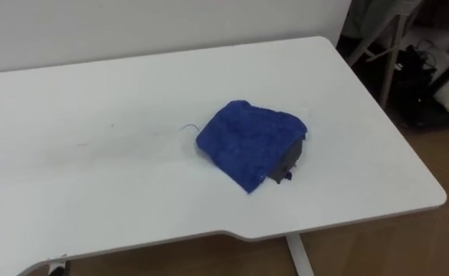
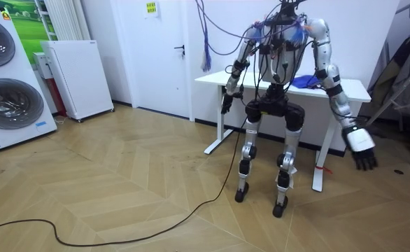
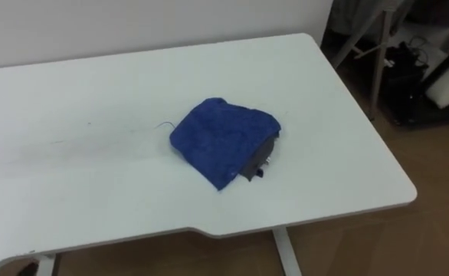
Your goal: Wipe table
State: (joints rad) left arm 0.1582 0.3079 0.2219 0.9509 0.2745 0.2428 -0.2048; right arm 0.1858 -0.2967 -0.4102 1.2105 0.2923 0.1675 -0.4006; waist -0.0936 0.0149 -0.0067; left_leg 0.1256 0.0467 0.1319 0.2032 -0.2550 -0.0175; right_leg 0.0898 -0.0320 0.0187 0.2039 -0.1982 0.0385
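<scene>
From the head, the blue cloth (image 1: 249,142) lies bunched on the white table (image 1: 94,153), right of middle, within reach for wiping. In the room view, the left hand (image 2: 227,102) and right hand (image 2: 362,149) are moving, holding nothing.

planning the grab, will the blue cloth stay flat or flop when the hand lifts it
The cloth will probably flop: it lies rumpled and folded on the table, so it looks soft. Its nap looks thick, so it likely grips rather than slides. A dark edge shows under its right corner, so it may unfold when lifted.
</scene>
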